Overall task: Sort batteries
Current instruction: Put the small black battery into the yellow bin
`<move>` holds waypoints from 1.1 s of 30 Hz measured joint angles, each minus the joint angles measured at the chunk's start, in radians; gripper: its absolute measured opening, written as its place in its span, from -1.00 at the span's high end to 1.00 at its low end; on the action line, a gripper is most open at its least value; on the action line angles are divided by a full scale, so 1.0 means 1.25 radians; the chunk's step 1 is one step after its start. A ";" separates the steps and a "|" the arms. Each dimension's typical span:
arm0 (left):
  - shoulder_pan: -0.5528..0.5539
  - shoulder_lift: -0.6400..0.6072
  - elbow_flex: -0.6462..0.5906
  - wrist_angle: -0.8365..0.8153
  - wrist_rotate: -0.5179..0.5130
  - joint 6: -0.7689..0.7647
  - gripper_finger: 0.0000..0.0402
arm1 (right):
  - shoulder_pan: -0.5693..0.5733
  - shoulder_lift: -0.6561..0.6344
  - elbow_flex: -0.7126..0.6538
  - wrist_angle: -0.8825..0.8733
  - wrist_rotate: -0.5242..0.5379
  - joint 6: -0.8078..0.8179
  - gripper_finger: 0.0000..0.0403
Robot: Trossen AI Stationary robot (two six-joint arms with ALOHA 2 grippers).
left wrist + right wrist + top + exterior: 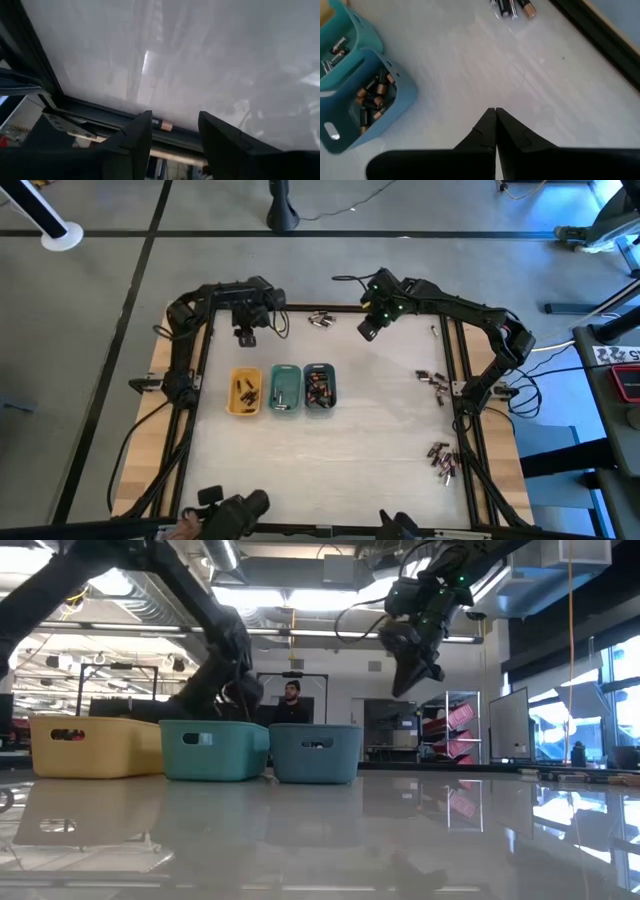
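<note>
Left gripper (172, 131) part-open at desk's (380, 420) far edge, one battery (162, 125) beyond its fingers, not clamped. Right gripper (495, 117) shut, empty; loose batteries (512, 7) ahead of it

A robotics lab or workshop – the low view looks past the white table (400, 830) into a wide hall with exposed ceiling ducts (300, 570), strip lights and shelving (445, 730). A person (291, 703) sits at a far workstation beside monitors (508, 725). From above, the grey floor (100, 310) carries taped lines and trailing cables – a black frame (205, 330) edges the table
</note>
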 joint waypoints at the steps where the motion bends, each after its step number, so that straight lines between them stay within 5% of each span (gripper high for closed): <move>1: 0.003 0.001 -0.001 -0.009 -0.003 0.014 0.24 | 0.000 0.000 0.000 -0.008 0.000 0.001 0.99; 10: 0.085 0.002 -0.014 -0.025 -0.053 0.079 0.24 | 0.000 0.000 0.000 -0.033 0.014 -0.002 0.99; 21: 0.108 -0.009 -0.172 0.068 -0.173 0.135 0.24 | 0.000 0.000 0.000 -0.031 0.015 -0.014 0.99; 33: 0.092 -0.009 -0.184 0.074 -0.048 0.165 0.24 | -0.001 0.000 0.000 -0.029 0.016 -0.041 0.99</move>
